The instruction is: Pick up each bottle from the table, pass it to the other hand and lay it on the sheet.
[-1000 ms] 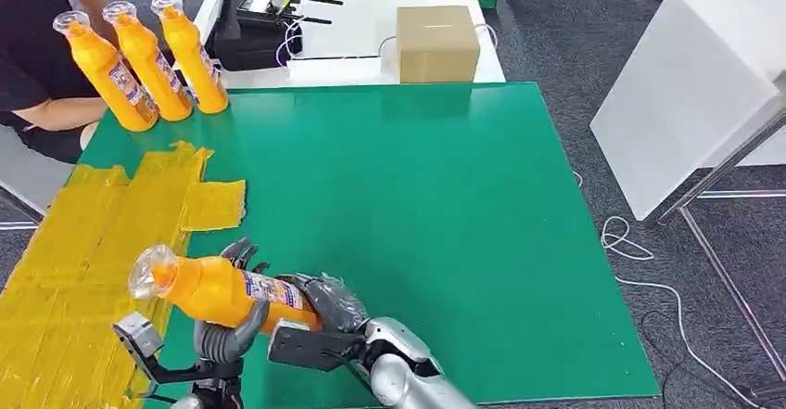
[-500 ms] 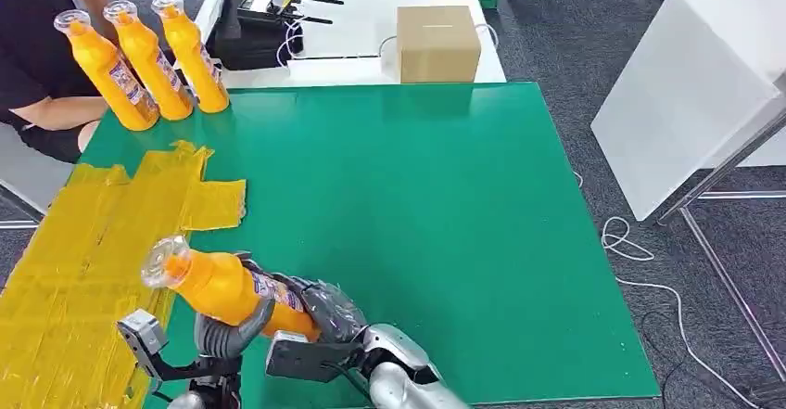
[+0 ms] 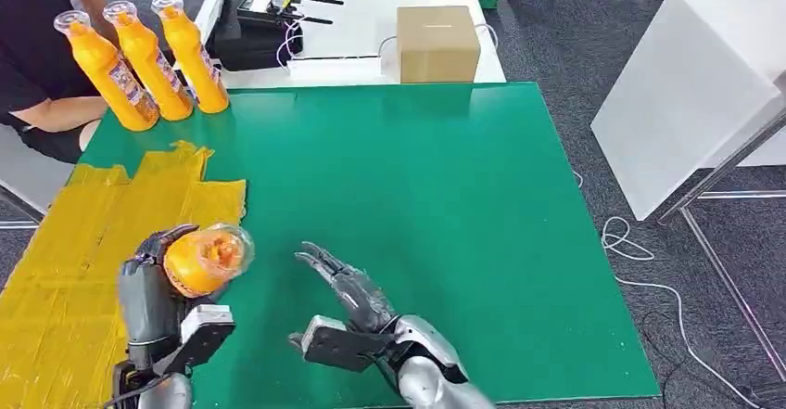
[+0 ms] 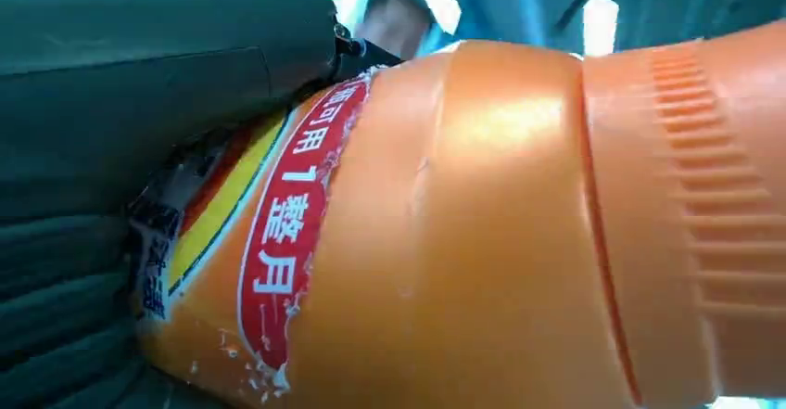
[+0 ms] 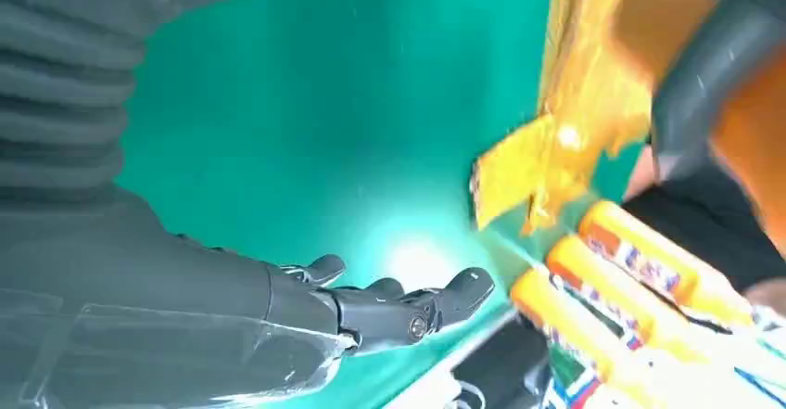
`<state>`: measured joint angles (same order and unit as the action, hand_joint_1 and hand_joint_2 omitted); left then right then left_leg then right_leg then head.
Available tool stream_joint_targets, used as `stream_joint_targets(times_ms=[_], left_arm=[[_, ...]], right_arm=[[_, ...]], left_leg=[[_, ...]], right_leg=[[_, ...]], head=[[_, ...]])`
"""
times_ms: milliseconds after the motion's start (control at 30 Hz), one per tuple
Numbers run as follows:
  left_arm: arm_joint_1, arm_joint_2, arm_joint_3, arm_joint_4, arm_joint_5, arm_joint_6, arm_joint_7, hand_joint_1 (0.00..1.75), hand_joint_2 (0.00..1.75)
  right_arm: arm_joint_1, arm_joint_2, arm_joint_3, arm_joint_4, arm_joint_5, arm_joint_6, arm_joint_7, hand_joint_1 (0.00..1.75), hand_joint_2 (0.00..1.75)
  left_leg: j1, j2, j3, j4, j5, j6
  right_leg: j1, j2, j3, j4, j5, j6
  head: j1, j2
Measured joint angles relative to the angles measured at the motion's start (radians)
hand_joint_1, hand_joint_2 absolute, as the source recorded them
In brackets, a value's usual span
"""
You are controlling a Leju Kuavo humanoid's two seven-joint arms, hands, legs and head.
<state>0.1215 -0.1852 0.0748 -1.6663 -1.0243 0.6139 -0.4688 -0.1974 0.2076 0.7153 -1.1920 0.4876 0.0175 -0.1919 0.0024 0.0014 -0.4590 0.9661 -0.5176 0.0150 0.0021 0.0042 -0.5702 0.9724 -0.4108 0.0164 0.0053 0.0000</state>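
My left hand (image 3: pixel 148 288) grips an orange bottle (image 3: pixel 199 259) with a clear cap, held over the near left part of the green table, its cap end turned toward the camera. Up close the bottle (image 4: pixel 482 233) shows its red and yellow label against my left hand (image 4: pixel 111 149). My right hand (image 3: pixel 348 288) hangs open just right of the bottle, fingers stretched, holding nothing; the open right hand (image 5: pixel 306 307) hovers over green table. The yellow sheet (image 3: pixel 83 251) covers the table's left side. Three more orange bottles (image 3: pixel 144 57) stand upright at the far left corner.
A person in a black shirt (image 3: pixel 37 47) sits at the table's far left, beside the standing bottles. A cardboard box (image 3: pixel 437 43) and black devices (image 3: pixel 255 29) lie on the white table behind. A white table (image 3: pixel 690 94) stands to the right.
The bottle has passed from my right hand to my left. The left hand has turned it cap-up toward the camera and moved left; the right hand has let go and opened.
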Motion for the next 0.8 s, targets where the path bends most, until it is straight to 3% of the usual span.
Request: stream_joint_targets(times_ms=[233,400,433,467,567,667,800], left_arm=[[-0.041,0.132,0.013,0.191,-0.477,0.077,0.258,1.75,1.75],[-0.119,0.214,-0.012,0.412,-0.541,0.057,0.379,1.75,1.75],[-0.133,0.226,-0.015,0.453,-0.542,0.050,0.384,0.65,1.75],[-0.145,0.236,-0.016,0.489,-0.542,0.043,0.389,0.00,0.00],[-0.188,0.263,-0.023,0.574,-0.542,0.053,0.437,0.00,0.00],[-0.222,0.334,-0.117,0.632,-0.544,0.080,0.657,0.00,0.00],[-0.213,0.400,-0.183,0.618,-0.545,0.083,0.664,0.00,0.00]], right_arm=[[-0.010,-0.038,-0.009,-0.043,-0.039,0.012,-0.009,0.00,0.00],[-0.023,-0.053,-0.008,-0.044,-0.055,0.016,-0.014,0.00,0.00],[-0.025,-0.055,-0.008,-0.044,-0.057,0.015,-0.014,0.00,0.00],[-0.026,-0.058,-0.008,-0.045,-0.058,0.016,-0.014,0.00,0.00],[-0.026,-0.068,-0.008,-0.049,-0.063,0.016,-0.014,0.00,0.00],[-0.026,-0.076,-0.007,-0.051,-0.071,0.018,-0.015,0.00,0.00],[-0.027,-0.089,-0.004,-0.051,-0.084,0.018,-0.016,0.00,0.00]], left_leg=[[0.000,0.000,0.001,0.000,0.001,-0.001],[0.000,0.000,0.001,0.000,0.001,-0.001],[0.000,0.000,0.001,0.000,0.001,-0.001],[0.000,0.000,0.001,0.000,0.001,-0.001],[0.000,-0.001,0.001,0.000,0.001,-0.001],[0.000,0.000,0.000,0.000,0.001,-0.001],[0.000,0.000,0.001,0.000,0.001,-0.001]], right_leg=[[0.000,0.000,0.000,0.000,0.000,0.000],[0.000,0.000,0.000,0.000,0.000,0.000],[0.000,0.000,0.000,0.000,0.000,0.000],[0.000,0.000,0.000,0.001,0.000,0.000],[0.000,0.000,0.000,0.001,0.000,0.000],[0.000,0.001,0.000,0.001,0.000,0.000],[0.000,0.000,0.000,0.001,0.000,0.000]], head=[[0.000,0.000],[0.000,0.000],[0.000,0.000],[0.000,0.000],[0.001,0.000],[0.000,0.000],[0.001,0.000]])
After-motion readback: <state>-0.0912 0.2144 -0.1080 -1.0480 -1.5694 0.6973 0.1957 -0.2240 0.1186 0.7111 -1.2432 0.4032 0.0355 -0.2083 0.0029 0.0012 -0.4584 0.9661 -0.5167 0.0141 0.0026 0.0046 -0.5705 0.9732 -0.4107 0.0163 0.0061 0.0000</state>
